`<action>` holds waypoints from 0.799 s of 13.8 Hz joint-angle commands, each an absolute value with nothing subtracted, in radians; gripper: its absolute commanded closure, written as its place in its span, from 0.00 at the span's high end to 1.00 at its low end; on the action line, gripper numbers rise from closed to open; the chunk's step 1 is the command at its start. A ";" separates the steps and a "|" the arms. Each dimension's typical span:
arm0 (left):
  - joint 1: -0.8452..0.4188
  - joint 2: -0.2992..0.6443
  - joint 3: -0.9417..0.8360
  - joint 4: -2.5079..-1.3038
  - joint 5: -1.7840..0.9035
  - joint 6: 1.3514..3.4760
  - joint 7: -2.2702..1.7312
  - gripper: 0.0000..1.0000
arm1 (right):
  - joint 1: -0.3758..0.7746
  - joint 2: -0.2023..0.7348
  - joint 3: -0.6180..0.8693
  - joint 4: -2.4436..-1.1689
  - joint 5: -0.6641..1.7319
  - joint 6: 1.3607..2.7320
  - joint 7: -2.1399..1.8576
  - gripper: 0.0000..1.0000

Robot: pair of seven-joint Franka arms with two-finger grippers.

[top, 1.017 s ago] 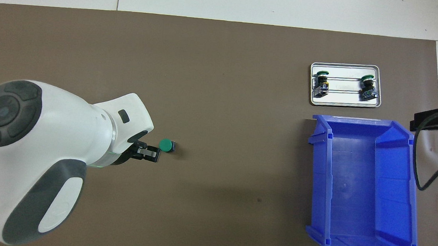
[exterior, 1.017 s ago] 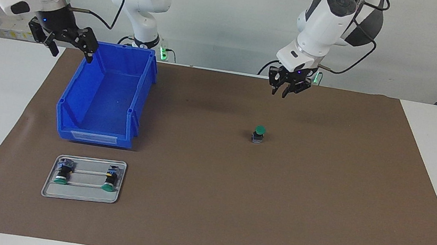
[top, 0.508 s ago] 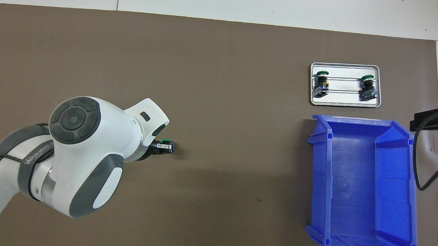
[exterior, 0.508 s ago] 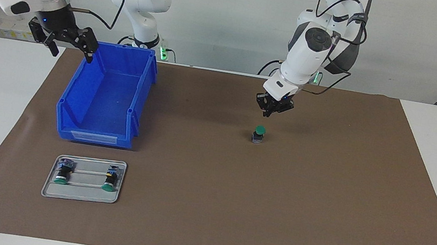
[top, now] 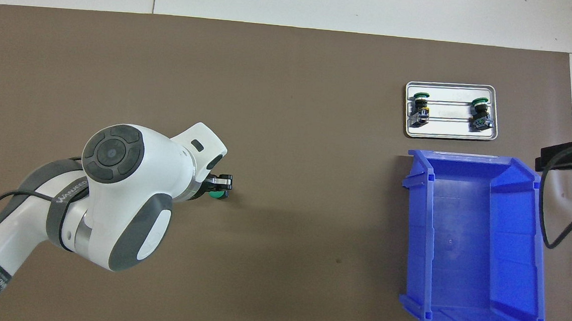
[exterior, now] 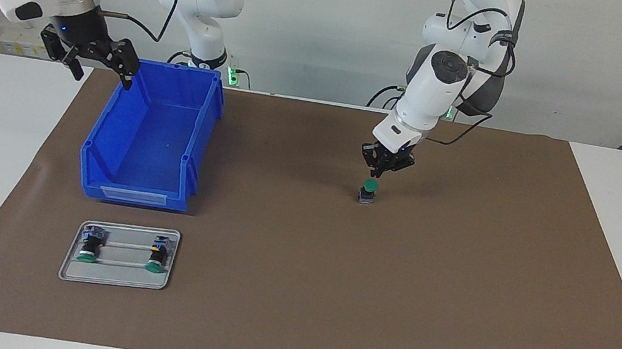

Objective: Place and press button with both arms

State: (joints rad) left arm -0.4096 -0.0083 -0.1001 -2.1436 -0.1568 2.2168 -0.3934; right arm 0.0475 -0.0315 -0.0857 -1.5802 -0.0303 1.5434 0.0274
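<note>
**Closed left gripper above green button**

Facing view: the left gripper (exterior: pixel 377 172), fingertips pressed together, hovers above the upright button (exterior: pixel 368 190) mid-mat. The right gripper (exterior: pixel 98 61), spread wide, waits over the blue bin's (exterior: pixel 98 178) rim.

Overhead view: the left gripper (top: pixel 220 182) partly covers the button (top: pixel 218 194).

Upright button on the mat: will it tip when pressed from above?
Possibly. The button stands on a narrow base under a wider green cap, nothing bracing it. The shut left gripper sits right over the cap, so a centred push likely holds; off-centre could topple it.
</note>
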 commanded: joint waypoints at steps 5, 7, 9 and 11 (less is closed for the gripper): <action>-0.425 -0.026 -0.092 -2.241 -0.138 2.327 -0.390 0.12 | 0.037 -0.064 -0.080 -1.621 -0.031 1.562 0.009 1.00; -0.426 -0.018 -0.092 -2.252 -0.137 2.348 -0.390 0.12 | 0.037 -0.064 -0.080 -1.621 -0.031 1.562 0.009 1.00; -0.426 -0.012 -0.092 -2.253 -0.138 2.362 -0.390 0.12 | 0.037 -0.064 -0.080 -1.621 -0.031 1.562 0.009 1.00; -0.426 -0.009 -0.092 -2.266 -0.138 2.371 -0.390 0.12 | 0.037 -0.064 -0.080 -1.621 -0.031 1.562 0.009 1.00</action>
State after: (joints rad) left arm -0.4124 -0.0062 -0.1018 -2.2374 -0.1565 2.3339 -0.3901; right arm 0.0474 -0.0329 -0.0857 -1.5831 -0.0303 1.5434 0.0275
